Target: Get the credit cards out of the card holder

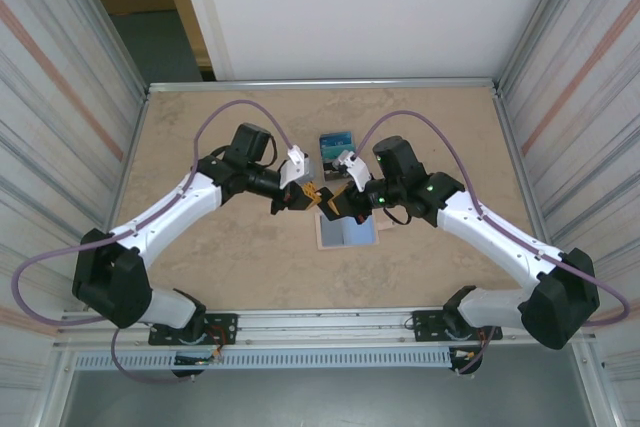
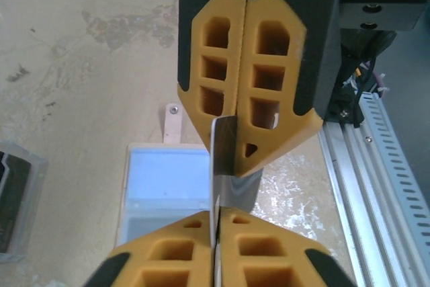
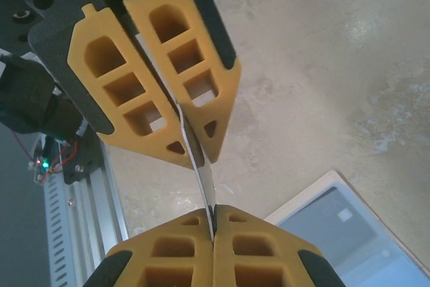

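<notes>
Above the far edge of the pale tray on the counter, the left gripper and right gripper both pinch one thin card. It is edge-on, its face unreadable. Farther back lies a teal card, its details blurred.

**Even, soft light; nearest parts blurred**

In the top view the table is lit evenly from above, and only faint shadows are cast beneath the arms. In the wrist views the nearest yellow fingers are rendered soft, and a pale sheen is seen on the credit card.
</notes>
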